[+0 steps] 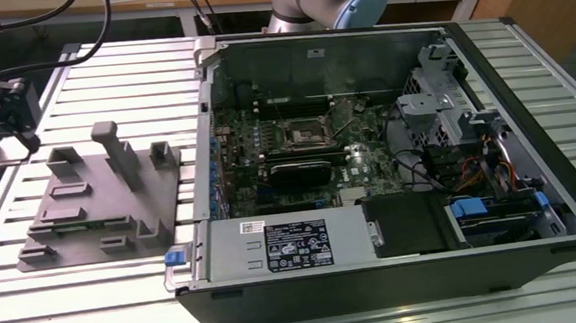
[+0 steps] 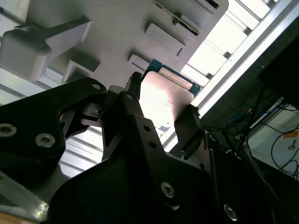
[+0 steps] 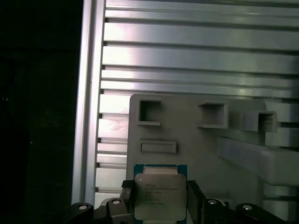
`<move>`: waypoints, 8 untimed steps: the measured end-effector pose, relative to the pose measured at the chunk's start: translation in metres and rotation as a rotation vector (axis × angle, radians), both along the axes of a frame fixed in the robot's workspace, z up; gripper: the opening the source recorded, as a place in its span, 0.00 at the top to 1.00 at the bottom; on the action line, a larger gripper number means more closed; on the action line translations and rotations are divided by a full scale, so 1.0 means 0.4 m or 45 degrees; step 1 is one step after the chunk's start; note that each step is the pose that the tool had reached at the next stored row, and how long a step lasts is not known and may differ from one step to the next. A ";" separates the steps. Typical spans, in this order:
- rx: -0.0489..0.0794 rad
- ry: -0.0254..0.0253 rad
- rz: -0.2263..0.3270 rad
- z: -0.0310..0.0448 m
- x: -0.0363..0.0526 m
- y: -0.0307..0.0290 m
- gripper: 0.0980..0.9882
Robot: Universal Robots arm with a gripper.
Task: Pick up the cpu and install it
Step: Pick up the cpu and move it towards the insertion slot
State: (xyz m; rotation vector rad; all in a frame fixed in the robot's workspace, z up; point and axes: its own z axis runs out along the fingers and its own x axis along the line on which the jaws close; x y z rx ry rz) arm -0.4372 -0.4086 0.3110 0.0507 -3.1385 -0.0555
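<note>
Seen in both wrist views: the tool [image 2: 163,95] closed on the cpu [image 3: 160,193], pinched between the black jaws at two opposite edges, silvery lid up, with a thin green rim showing. Appeared lifted just above the grey fixture [image 1: 96,200], near the edge of the slatted tabletop [image 1: 106,75] at the exterior view's left. Sat well apart from the open computer case [image 1: 391,161] and its dark socket [image 1: 307,134]. Judged light, flat and stiff, the smooth metal lid probably slippery. Underside contacts likely fragile, so best gripped by the side edges alone, as here, kept level and squeezed gently.
</note>
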 end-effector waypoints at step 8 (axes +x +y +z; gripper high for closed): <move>0.000 0.0001 0.000 0.009 0.000 0.000 0.50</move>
